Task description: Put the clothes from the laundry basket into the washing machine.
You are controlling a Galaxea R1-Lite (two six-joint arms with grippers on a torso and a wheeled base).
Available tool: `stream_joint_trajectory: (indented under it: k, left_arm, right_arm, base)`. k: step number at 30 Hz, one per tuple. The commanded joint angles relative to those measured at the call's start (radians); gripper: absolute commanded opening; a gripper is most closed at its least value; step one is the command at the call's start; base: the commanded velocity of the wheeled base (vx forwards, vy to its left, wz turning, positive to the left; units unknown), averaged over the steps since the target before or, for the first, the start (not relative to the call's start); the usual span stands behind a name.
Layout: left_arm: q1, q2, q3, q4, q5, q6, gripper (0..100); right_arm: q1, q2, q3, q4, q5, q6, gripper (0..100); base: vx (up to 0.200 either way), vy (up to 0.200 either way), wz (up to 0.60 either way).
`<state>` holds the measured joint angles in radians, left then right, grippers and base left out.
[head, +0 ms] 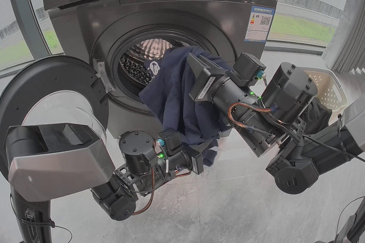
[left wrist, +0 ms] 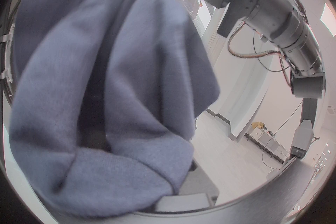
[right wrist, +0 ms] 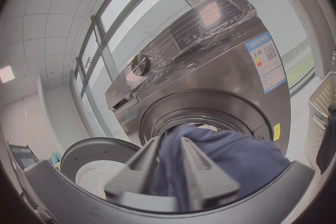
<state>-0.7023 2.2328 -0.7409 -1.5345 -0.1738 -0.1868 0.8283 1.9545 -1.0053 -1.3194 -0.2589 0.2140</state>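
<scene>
1. We are facing the washer (head: 159,12) front-on. Its door (head: 49,84) is hanging wide open on our left, and the drum (head: 138,63) is showing bare metal in the left half of the opening.
2. The right gripper (right wrist: 170,142) is sitting up at the drum mouth. Its fingers (right wrist: 206,172) are nearly closed and are pinching a fold of the navy garment (head: 178,103) between them.
3. The garment is hanging from that grip across the right half of the opening and trailing down over the lower rim in front of the washer. We are not able to tell whether any of it is inside the drum.
4. The left gripper (head: 201,158) is sitting low, below the opening, at the garment's bottom edge. Cloth is covering it, so we cannot tell whether it is gripping anything.
5. The basket (head: 330,88) is standing on the pale floor (head: 228,198) to the right of the washer, behind the right arm. Dark clothes (head: 317,114) are lying in it, and one piece is hanging over its rim.
</scene>
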Motion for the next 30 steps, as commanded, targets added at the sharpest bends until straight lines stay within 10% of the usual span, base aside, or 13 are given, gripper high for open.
stream_joint_trajectory:
  k: [1, 15, 30]
  left_arm:
    - [-0.012, -0.030, 0.023, -0.012, 0.000, 0.000, 0]
    - [0.080, -0.047, -0.028, -0.010, 0.059, -0.005, 0]
    - [0.122, -0.239, 0.095, -0.013, 0.082, -0.008, 0]
  right_arm:
    - [0.002, 0.007, 0.001, 0.002, -0.003, 0.002, 100]
    - [-0.041, -0.023, 0.068, 0.002, -0.002, -0.008, 100]
    - [-0.103, -0.081, 0.363, 0.019, 0.040, -0.036, 100]
  base:
    - [0.000, 0.000, 0.00]
    - [0.000, 0.000, 0.00]
    - [0.000, 0.000, 0.00]
